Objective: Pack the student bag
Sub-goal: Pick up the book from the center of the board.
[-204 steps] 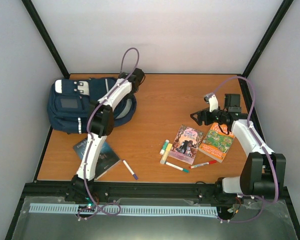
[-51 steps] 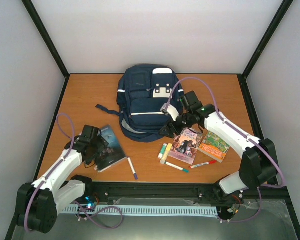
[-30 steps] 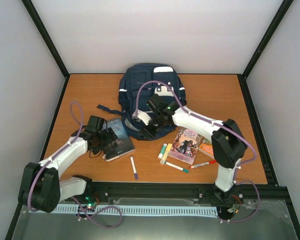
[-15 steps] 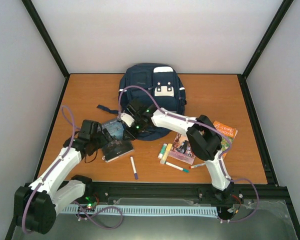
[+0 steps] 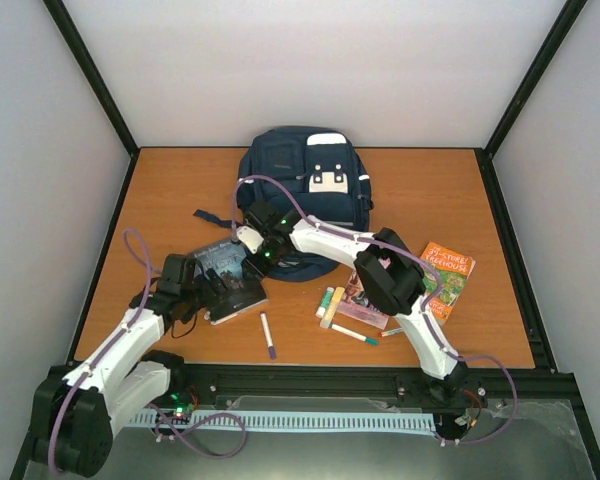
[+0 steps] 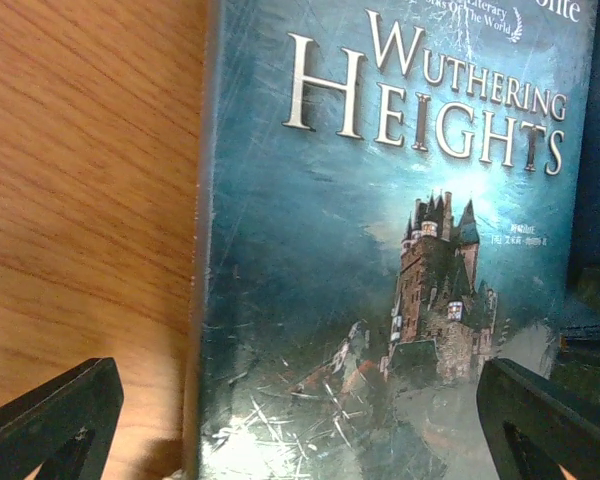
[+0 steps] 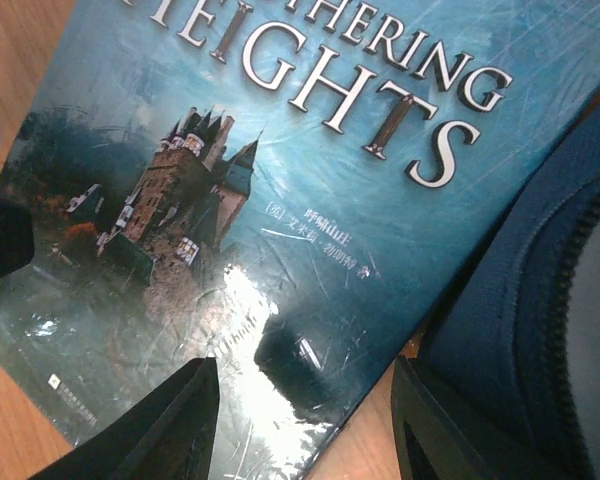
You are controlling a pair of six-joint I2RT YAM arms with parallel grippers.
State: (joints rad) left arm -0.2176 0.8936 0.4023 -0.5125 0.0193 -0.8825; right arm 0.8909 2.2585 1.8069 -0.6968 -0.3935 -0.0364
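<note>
Overhead, I see the striped navy-blue fabric backpack (image 5: 305,195) lying front-up, its long axis running near to far. Only the wrist views show me the teal paperback's (image 6: 380,250) title, Wuthering Heights, at the backpack's near-left end. The left gripper (image 6: 300,430) is spread wide, straddling the paperback. The right gripper (image 7: 305,420) is half-open and holds nothing.

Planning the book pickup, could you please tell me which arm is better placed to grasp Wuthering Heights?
Left, probably. The left pincer is wide open with a finger at each side of the book; the right pincer hovers over its corner beside the student bag.
</note>
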